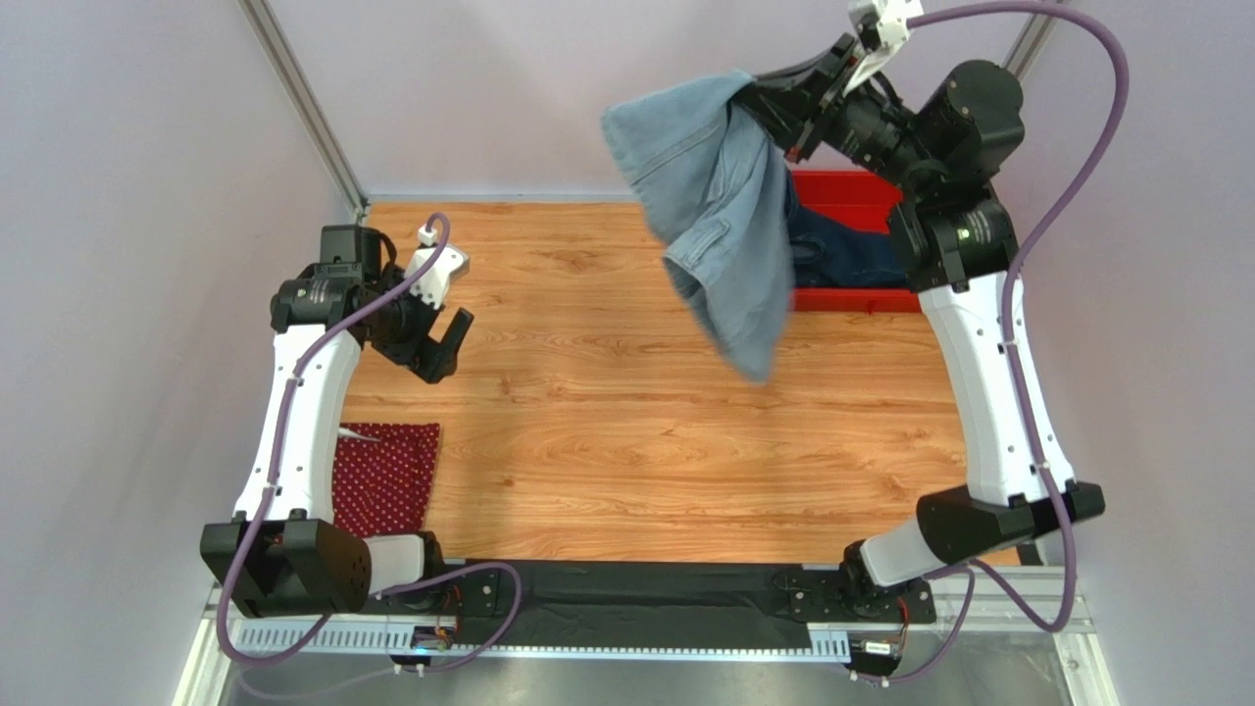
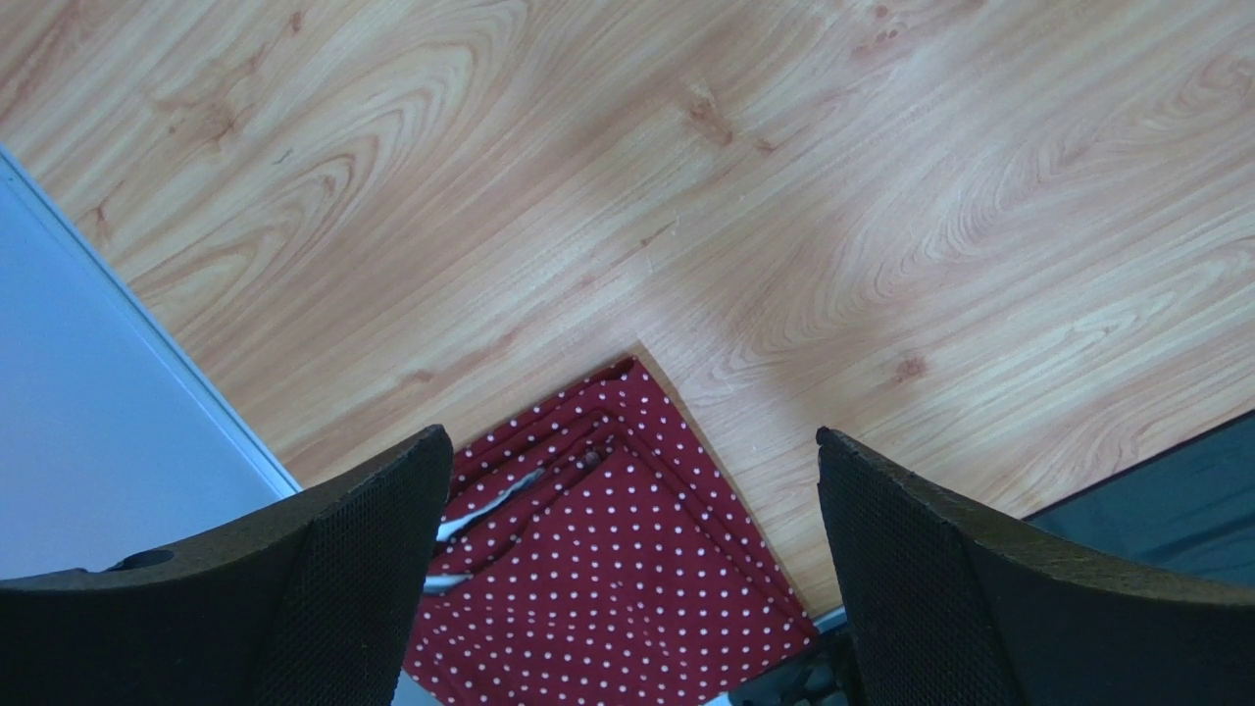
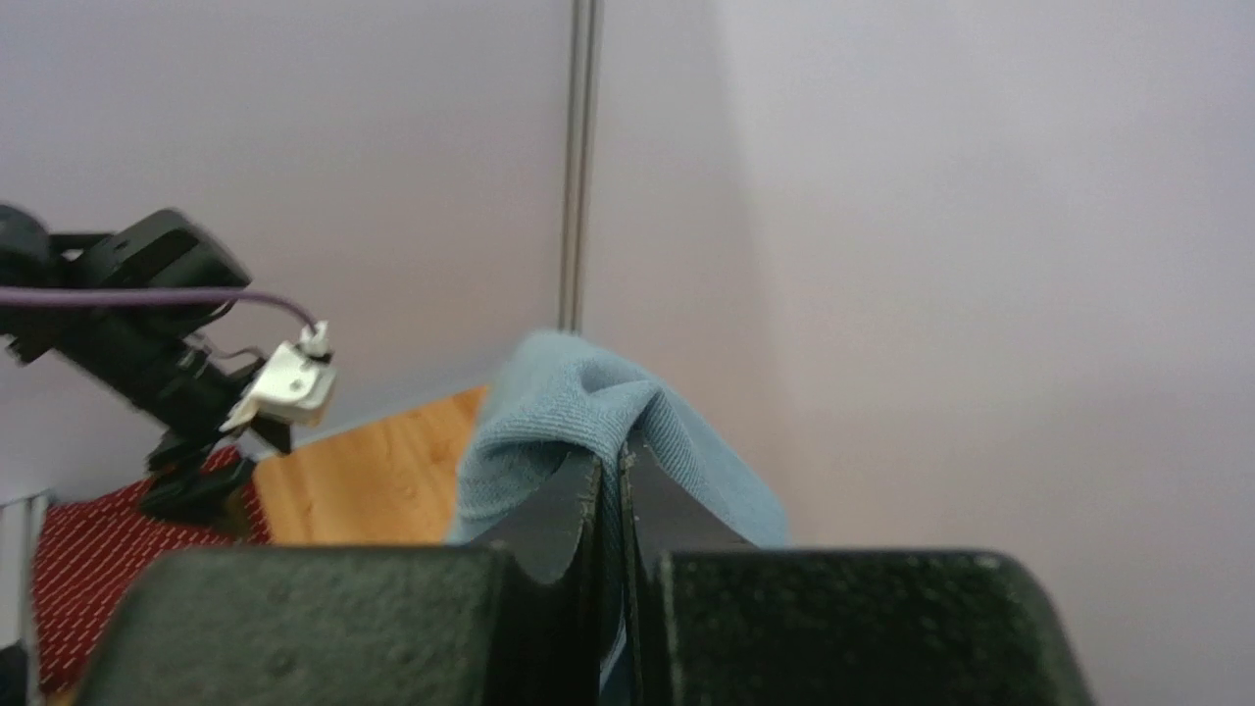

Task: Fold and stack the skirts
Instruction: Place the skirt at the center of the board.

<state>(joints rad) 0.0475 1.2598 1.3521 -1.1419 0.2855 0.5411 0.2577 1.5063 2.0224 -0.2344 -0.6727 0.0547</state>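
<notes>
One blue-grey denim shirt (image 1: 722,221) is hanging pinched between the right fingers (image 3: 567,530), likely for spreading. The left fingers (image 2: 368,544) are hovering spread.

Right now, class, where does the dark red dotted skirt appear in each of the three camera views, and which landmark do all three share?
Top external: the dark red dotted skirt lies at lower left, beside the left arm.
Left wrist: the skirt fills the bottom centre.
Right wrist: it shows at the lower left edge, under the left arm.
Shared landmark: the wooden table.
</notes>
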